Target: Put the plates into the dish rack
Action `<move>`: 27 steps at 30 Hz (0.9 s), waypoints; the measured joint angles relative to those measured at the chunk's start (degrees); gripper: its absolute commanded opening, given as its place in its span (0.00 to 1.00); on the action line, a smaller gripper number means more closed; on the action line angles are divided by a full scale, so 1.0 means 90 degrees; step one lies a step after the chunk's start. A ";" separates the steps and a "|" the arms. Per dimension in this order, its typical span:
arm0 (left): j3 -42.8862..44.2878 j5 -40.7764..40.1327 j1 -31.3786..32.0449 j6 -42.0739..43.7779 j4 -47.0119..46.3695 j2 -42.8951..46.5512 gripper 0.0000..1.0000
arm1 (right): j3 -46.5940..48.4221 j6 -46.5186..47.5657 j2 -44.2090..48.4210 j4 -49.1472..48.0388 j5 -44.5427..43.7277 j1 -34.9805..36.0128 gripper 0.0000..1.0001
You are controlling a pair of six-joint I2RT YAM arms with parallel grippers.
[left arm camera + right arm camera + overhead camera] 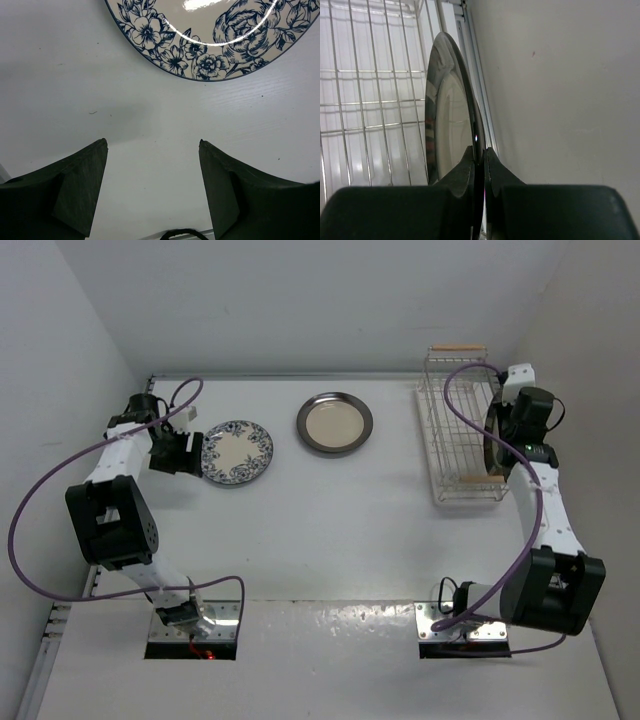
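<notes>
A blue floral plate (237, 452) lies flat on the table at the left. My left gripper (185, 453) sits just left of it, open, with only bare table between its fingers (152, 142); the plate's rim (200, 50) lies just ahead. A cream plate with a grey-brown rim (334, 423) lies flat in the middle. A third plate with a dark rim (493, 440) stands on edge at the right side of the white wire dish rack (455, 430). My right gripper (479, 148) is shut on this plate's rim (447, 115).
The rack (370, 100) stands close to the right wall (560, 90), with a wooden handle bar (457, 348) at its far end. White walls close the table in on the left, back and right. Purple cables loop from both arms.
</notes>
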State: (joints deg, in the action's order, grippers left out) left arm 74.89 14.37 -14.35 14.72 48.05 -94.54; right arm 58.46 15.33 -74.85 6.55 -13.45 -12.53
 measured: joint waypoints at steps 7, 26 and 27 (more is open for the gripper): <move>0.0029 0.0007 0.0000 0.0000 0.0012 -0.0024 0.78 | -0.0056 -0.0277 0.0481 -0.0005 0.0022 0.0090 0.00; 0.0036 0.0007 0.0000 0.0027 0.0061 -0.0024 0.78 | -0.0532 -0.0296 0.0495 -0.0129 0.0073 0.0117 0.01; 0.0036 0.0007 0.0000 0.0027 0.0061 -0.0024 0.78 | -0.0573 -0.0296 0.0488 -0.0172 0.0085 0.0117 0.06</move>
State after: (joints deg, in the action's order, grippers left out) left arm 75.22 14.44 -14.35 14.96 48.60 -94.76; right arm 53.30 12.67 -70.46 4.99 -12.69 -11.49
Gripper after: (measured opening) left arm 0.778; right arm 0.035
